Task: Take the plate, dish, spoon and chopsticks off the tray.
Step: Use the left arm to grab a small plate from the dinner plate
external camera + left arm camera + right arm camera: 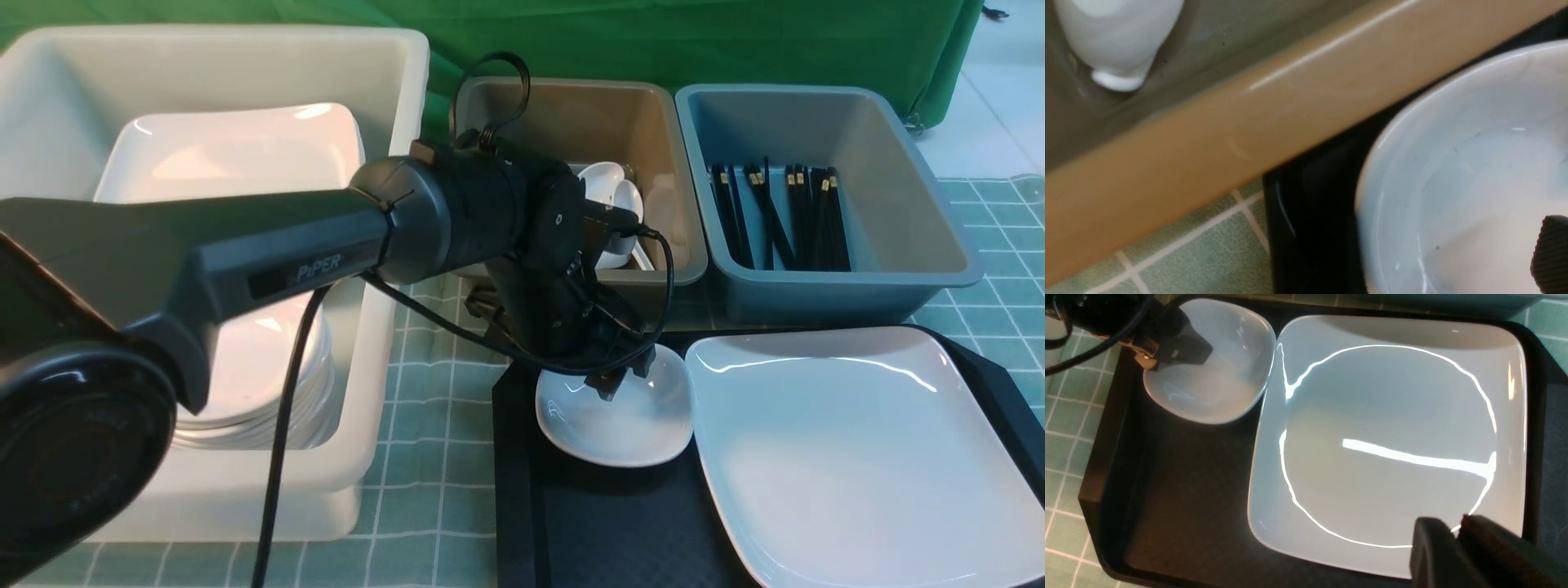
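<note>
The small white dish [604,425] lies on the black tray [604,523], at its far left. My left gripper [627,376] hangs open just above the dish's far part, one finger [1551,253] over the dish's [1474,163] hollow. The large white plate [849,441] fills the tray's right side, touching the dish. My right gripper [1455,531] is part open and empty above the plate's [1388,437] near corner; it is out of the front view. No spoon or chopsticks show on the tray [1180,490].
A brown bin [571,114] with white spoons [608,184] stands just behind the tray. A grey bin [898,163] holding black chopsticks [784,216] is to its right. A large white bin [204,57] with plates and stacked dishes [245,367] is at the left.
</note>
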